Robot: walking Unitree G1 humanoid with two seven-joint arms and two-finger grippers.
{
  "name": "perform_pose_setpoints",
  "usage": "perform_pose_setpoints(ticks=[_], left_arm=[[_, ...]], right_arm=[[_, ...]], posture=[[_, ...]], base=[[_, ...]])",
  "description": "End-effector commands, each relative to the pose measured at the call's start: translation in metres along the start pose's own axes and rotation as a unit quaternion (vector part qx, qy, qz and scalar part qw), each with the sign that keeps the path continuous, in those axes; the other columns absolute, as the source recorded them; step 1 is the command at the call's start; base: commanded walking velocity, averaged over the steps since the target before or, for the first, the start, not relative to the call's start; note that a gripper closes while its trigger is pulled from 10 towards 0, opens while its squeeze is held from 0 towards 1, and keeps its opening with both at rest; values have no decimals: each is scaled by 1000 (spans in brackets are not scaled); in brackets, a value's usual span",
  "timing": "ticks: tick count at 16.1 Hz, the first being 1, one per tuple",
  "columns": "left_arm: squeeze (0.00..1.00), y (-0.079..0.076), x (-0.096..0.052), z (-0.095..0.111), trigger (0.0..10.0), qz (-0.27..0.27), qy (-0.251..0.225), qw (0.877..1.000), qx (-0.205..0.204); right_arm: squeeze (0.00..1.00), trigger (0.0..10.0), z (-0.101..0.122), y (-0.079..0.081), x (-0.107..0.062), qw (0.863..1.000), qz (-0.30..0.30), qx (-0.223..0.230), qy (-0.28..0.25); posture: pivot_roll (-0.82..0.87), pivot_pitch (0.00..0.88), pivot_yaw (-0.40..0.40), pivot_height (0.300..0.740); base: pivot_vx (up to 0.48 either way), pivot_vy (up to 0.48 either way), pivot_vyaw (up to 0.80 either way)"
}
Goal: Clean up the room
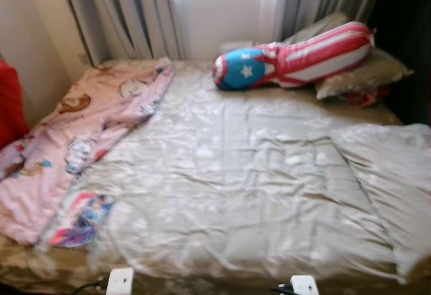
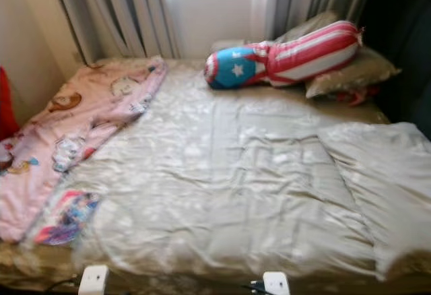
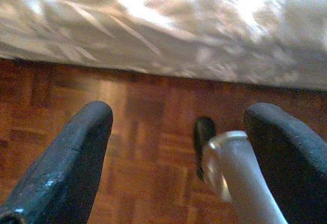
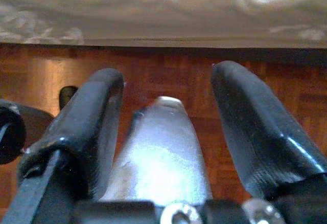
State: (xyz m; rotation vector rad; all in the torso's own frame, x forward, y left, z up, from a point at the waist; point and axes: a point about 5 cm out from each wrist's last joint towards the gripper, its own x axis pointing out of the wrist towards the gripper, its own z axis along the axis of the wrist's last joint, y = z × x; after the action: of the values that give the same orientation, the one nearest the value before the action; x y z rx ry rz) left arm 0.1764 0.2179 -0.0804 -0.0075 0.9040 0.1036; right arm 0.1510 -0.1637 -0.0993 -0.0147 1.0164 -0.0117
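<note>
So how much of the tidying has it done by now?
Little looks done. The grey bedsheet lies wrinkled, the pink blanket is heaped along the bed's left edge, and the striped bolster lies across the pillows. Nothing is in hand: the left hand and right hand hang open over the wooden floor.

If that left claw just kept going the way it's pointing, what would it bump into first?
Most likely the wooden parquet floor beside the bed. The left gripper hangs open, aimed down at the floor, with the bed cover's edge farther ahead. Depth is hard to judge.
</note>
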Motion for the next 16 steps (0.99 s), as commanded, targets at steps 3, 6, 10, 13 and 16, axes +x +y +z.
perform_pose_setpoints(ticks=[3,6,10,13,16], left_arm=[[0,-7,1,-1,10000,-7,1,1000,-3],[0,-8,1,-1,10000,-7,1,1000,-4],[0,-8,1,0,10000,-7,1,1000,-5],[0,-7,1,0,10000,-7,1,1000,-4],[0,-6,1,0,10000,-7,1,1000,-3]], right_arm=[[0,10000,-4,-11,-1,1000,-11,-8,5],[0,10000,-6,-16,-2,1000,-14,-9,6],[0,10000,-3,-13,-1,1000,-14,-10,1],[0,10000,0,-8,-1,1000,-12,-11,-2],[0,10000,0,-8,-1,1000,-13,-10,-2]], posture=[[-66,0,26,740],[-66,0,23,740],[-66,0,24,740],[-65,0,26,740],[-65,0,33,740]], base=[[0,387,0],[0,386,0],[0,384,0],[0,382,0],[0,380,0]])
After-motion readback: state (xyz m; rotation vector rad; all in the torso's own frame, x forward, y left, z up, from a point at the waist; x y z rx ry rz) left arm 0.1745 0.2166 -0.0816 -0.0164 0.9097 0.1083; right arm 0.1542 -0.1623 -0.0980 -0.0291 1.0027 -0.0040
